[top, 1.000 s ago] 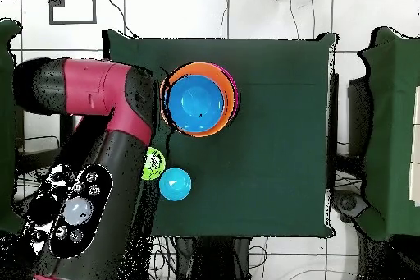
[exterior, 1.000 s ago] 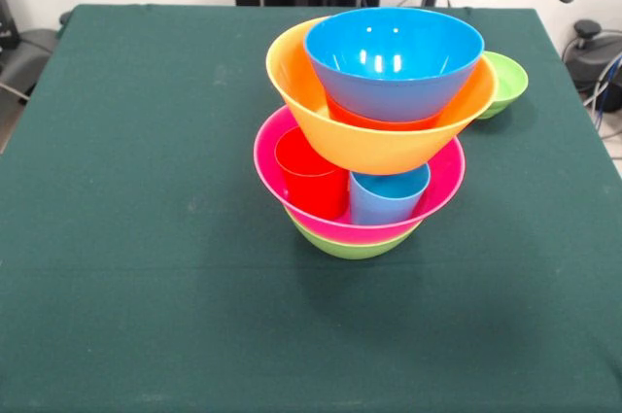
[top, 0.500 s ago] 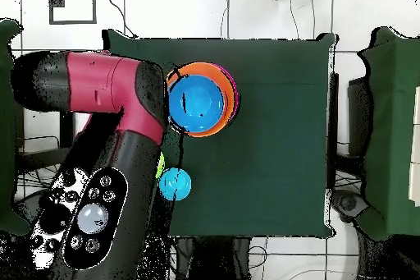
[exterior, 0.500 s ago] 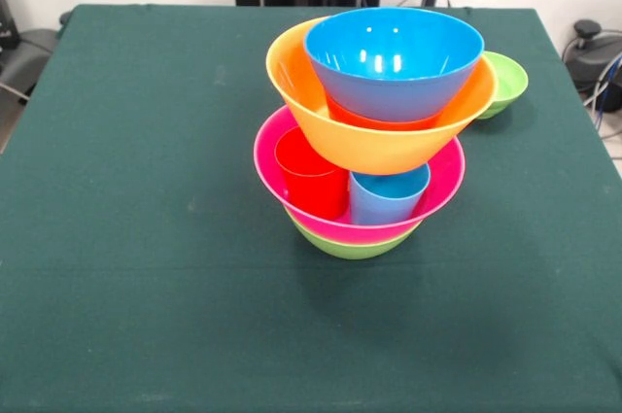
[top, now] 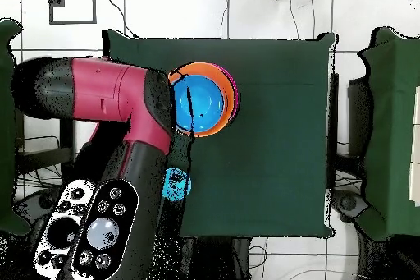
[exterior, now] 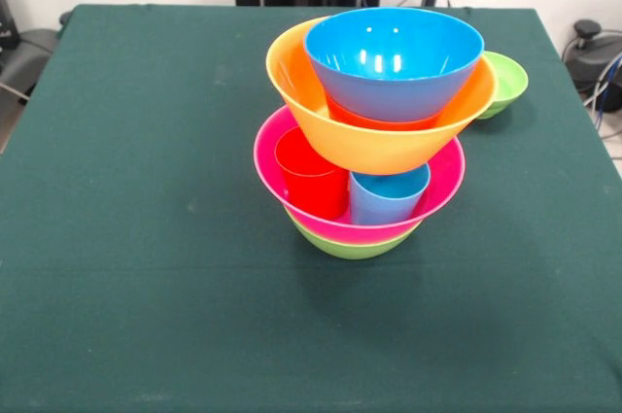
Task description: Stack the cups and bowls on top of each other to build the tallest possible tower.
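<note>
Standing near the middle of the green-clothed counter (exterior: pixel 146 238), the tower (exterior: pixel 374 131) of glossy plastic bowls and cups is what I see first.

From my front view, a medium green bowl (exterior: pixel 352 246) sits at the bottom with the large pink bowl (exterior: pixel 442 185) nested in it; a red plastic tumbler (exterior: pixel 311 180) and a light blue tumbler (exterior: pixel 387 197) stand side by side inside the pink one. On them rests the large yellow-orange bowl (exterior: pixel 374 146), holding a small orange bowl (exterior: pixel 374 121) and, topmost, the medium blue bowl (exterior: pixel 394 63). A small green bowl (exterior: pixel 507 83) sits on the cloth just behind the stack. In the overhead view a small blue bowl (top: pixel 176 183) lies apart, beside the red and black arm (top: pixel 115 162) that covers that side. I cannot find the tool in either view.
</note>
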`<state>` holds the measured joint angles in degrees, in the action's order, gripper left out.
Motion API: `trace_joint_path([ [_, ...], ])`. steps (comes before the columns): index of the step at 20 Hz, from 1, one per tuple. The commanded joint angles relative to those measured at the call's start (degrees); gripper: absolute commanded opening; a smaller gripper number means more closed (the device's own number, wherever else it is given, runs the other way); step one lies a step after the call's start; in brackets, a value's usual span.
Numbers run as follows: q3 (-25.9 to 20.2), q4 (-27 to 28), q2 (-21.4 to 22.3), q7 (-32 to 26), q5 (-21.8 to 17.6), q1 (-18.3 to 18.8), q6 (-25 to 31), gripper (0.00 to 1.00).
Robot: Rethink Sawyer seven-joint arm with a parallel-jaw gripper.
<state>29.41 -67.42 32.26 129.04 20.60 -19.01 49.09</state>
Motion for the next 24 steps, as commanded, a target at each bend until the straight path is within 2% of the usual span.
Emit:
trace_joint_path([
  [1, -9.0, -8.7, -1.2, -0.6, -2.9, 0.6, -1.7, 1.00],
  [7, -10.5, -12.8, -2.6, 2.9, -2.2, 0.2, -8.0, 1.00],
  [16, -9.9, -13.3, -4.1, 5.3, -2.7, -0.5, -9.9, 1.00],
  [24, -11.2, -14.4, -5.0, 4.3, -2.8, 0.2, -12.1, 1.00],
])
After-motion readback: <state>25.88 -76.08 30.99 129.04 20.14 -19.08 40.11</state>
